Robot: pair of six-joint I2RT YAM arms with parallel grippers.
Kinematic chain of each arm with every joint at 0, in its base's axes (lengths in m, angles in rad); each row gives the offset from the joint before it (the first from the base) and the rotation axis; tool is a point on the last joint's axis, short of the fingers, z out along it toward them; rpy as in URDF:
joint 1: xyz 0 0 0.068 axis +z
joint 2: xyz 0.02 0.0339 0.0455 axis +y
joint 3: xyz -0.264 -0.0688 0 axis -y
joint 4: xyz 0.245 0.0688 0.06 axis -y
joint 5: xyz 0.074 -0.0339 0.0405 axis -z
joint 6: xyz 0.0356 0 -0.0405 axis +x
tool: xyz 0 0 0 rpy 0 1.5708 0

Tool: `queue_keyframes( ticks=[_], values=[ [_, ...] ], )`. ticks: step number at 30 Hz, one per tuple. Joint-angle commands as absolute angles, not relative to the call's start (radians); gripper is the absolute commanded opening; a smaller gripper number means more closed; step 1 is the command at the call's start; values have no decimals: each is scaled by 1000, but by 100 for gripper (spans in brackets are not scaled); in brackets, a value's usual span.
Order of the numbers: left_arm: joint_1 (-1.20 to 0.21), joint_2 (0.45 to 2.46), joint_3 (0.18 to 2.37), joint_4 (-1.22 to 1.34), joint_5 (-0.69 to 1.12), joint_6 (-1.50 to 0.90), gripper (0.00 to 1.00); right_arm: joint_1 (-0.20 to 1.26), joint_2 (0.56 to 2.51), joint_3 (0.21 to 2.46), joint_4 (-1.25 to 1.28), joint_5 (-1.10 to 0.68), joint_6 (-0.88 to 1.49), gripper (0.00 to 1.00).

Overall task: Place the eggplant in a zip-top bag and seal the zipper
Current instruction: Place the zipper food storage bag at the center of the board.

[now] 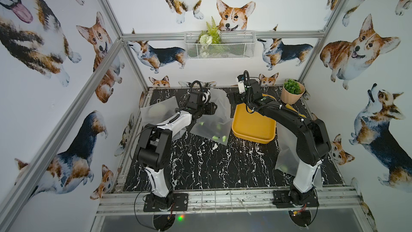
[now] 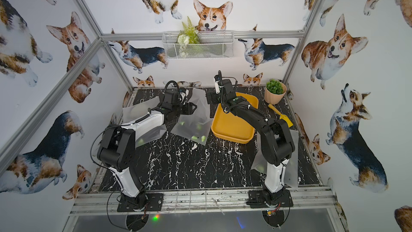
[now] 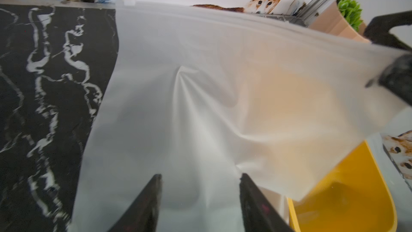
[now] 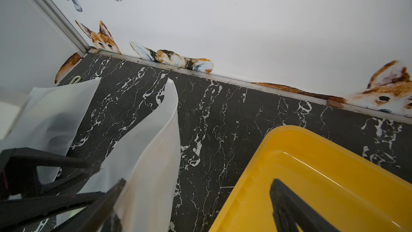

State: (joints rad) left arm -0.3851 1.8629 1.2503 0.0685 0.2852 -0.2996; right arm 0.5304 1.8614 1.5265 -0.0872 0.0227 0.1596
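A black bench (image 1: 200,164) veined with white carries everything. The left arm reaches forward with a bent elbow; the left gripper (image 3: 200,175) has its jaws partly spread over the frosted, puckered zip-top bag (image 3: 200,85), beside the glossy yellow tray (image 1: 252,138). The right arm arches over that tray, the right gripper (image 4: 198,181) with jaws wide, the bag's curled edge beside one. The eggplant cannot be made out.
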Motion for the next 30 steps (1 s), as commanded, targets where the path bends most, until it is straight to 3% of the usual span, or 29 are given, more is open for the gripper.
queue_keyframes(
  ticks=[1, 4, 7, 14, 24, 26, 29, 30],
  values=[
    [-385, 1949, 1255, 155, 288, -345, 44, 532, 1866, 1558, -63, 10, 189, 100],
    [-383, 2010, 1277, 146, 250, -331, 40, 533, 1851, 1568, -63, -4, 189, 100],
    [-380, 2070, 1305, 131, 218, -324, 24, 532, 1825, 1563, -63, 0, 183, 100],
    [-380, 2144, 1357, -10, 102, -302, 13, 531, 1723, 1527, -85, 25, 143, 100],
    [-304, 2048, 1282, -35, -49, -362, 14, 529, 1598, 1428, -211, 133, 87, 100],
    [-279, 2004, 1261, -18, -19, -364, 20, 524, 1563, 1349, -209, 176, 93, 100],
    [-261, 1871, 1210, 74, 115, -341, 57, 514, 1511, 1220, -170, 263, 104, 100],
    [-260, 1832, 1204, 103, 182, -326, 76, 508, 1492, 1175, -155, 287, 104, 100]
  ],
)
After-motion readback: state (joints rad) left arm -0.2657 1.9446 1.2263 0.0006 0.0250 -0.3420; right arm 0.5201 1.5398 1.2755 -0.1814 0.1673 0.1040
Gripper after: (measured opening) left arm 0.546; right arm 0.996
